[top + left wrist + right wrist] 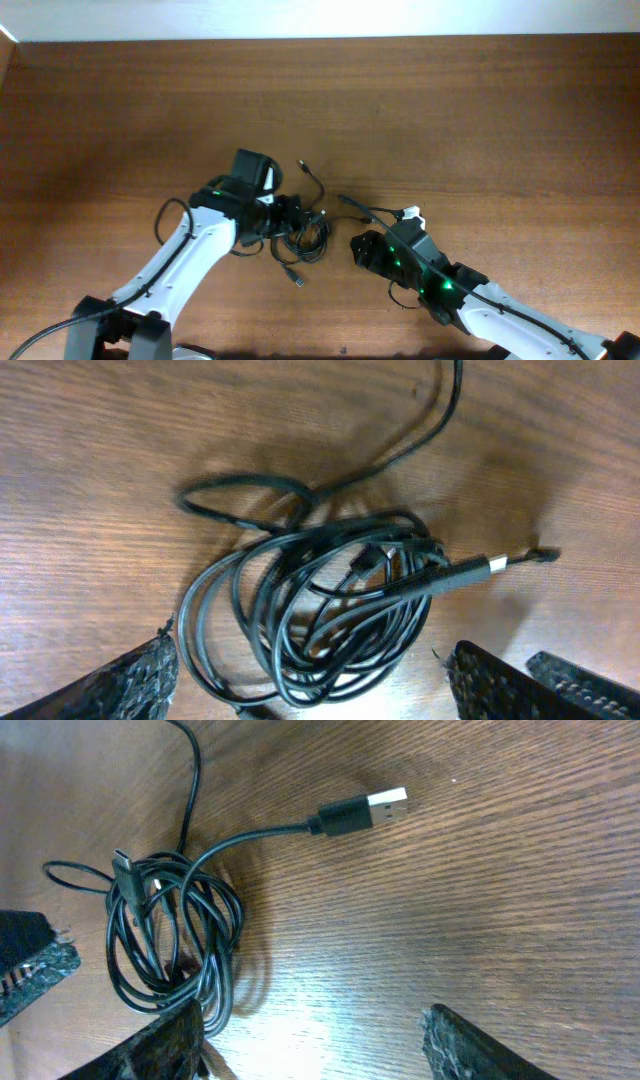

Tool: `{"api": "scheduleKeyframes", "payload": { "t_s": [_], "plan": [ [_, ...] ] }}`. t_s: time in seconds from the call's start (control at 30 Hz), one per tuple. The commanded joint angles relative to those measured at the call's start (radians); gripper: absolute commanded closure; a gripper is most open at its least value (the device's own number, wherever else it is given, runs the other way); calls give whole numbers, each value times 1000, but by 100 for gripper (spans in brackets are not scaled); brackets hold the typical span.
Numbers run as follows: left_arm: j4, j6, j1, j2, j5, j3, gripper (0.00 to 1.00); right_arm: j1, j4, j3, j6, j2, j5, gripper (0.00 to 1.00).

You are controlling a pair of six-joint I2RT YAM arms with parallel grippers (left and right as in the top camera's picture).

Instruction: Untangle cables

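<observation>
Overhead shows one tangled bunch of cables (305, 235) on the wooden table (480, 110), three loose ends straying out of it; the wires inside the coil cannot be counted apart. The left gripper (290, 215) sits right at the bunch, and its wrist view shows its fingers (140, 675) spread wide and empty, the coil's near edge lying between them. The right gripper (362, 248) stands just beside the bunch, also wide open and empty; its wrist view shows one silvery USB plug (365, 808) lying clear of the coil
</observation>
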State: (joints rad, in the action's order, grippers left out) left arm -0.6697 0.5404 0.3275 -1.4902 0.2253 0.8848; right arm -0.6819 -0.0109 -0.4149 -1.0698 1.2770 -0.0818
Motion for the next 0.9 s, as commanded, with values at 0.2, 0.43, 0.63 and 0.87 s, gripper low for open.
{"api": "scheduleKeyframes", "payload": {
  "t_s": [0.2,0.43,0.63,0.87],
  "plan": [
    [191,525,137,11,-328,-239,44,-4,64,-3,19,-7,42,23],
    [389,525,87,11,91,-285,100,-4,40,-3,90,-10,-127,25],
    [378,427,-38,10,367,-286,100,-4,-94,-3,173,-14,-352,25],
    [369,284,-38,10,467,-286,100,-4,-154,-3,177,-14,-167,37]
  ]
}}
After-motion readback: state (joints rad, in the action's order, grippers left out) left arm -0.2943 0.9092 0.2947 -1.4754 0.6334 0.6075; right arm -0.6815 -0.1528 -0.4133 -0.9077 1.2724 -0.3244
